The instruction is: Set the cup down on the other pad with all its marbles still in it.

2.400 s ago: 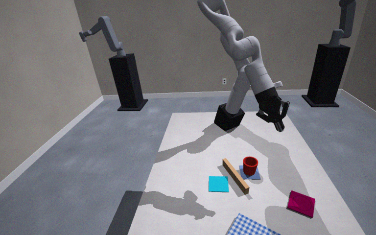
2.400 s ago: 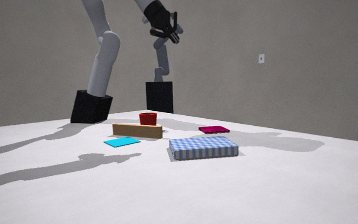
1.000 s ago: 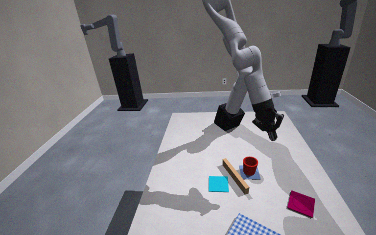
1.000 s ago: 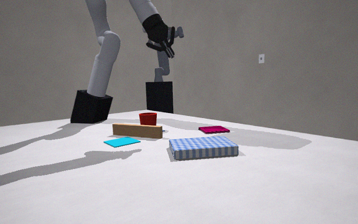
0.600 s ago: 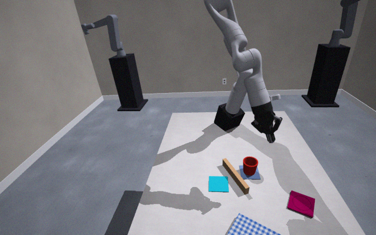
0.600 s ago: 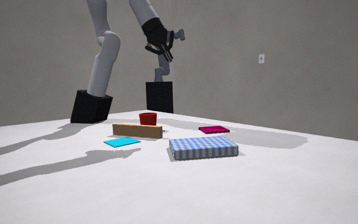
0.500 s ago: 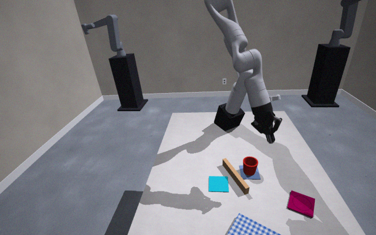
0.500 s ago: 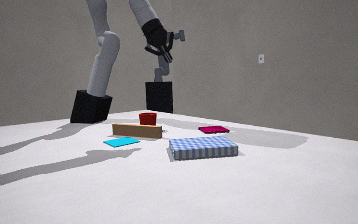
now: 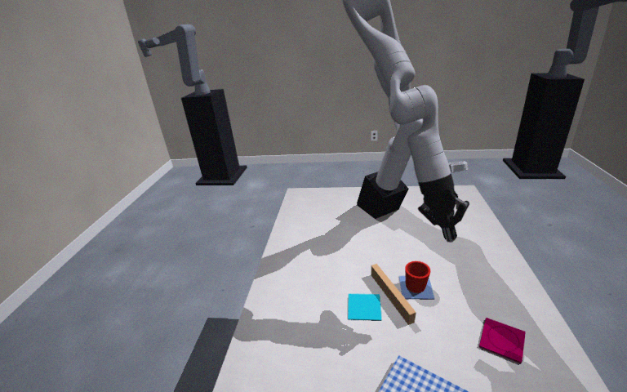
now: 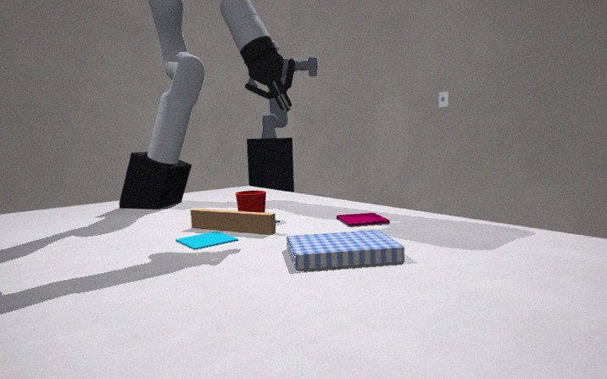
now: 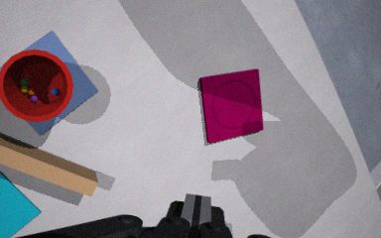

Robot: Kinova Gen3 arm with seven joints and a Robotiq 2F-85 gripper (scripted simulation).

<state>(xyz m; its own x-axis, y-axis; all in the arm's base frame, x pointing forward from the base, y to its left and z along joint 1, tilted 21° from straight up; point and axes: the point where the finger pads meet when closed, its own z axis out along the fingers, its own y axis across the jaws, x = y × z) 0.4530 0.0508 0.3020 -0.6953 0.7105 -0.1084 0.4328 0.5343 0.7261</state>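
Fingers [image 9: 448, 233] [image 10: 283, 101] pinched shut on nothing, bottom centre of wrist view; cup could be knocked by them unopened | rail [image 9: 393, 294] [image 10: 232, 221] [image 11: 50, 167], lower left, could be clipped if carried low | red cup [image 9: 416, 277] [image 10: 250, 202] [image 11: 35, 113], upper left, on blue pad [image 9: 428, 294] [image 10: 277, 221] [image 11: 79, 91]; marbles [image 11: 34, 99] could be spilled by tilting

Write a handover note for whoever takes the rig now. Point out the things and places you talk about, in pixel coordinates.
Gripper [image 9: 449, 234] [image 10: 283, 102] [image 11: 195, 211]: shut, empty, raised above the table.
Red cup [image 9: 416, 278] [image 10: 250, 202] [image 11: 65, 99]: upright on the blue pad [image 9: 427, 294] [image 11: 81, 91], marbles [image 11: 34, 99] inside.
Cyan pad [image 9: 364, 307] [image 10: 206, 240] [image 11: 15, 210]: apparently the target, across the wooden rail [image 9: 393, 293] [image 10: 232, 221] [image 11: 50, 166].
Done: no transfer.
Left: open, grasp the cup, lift it level over the rail, set its whole base on the cyan pad, release.
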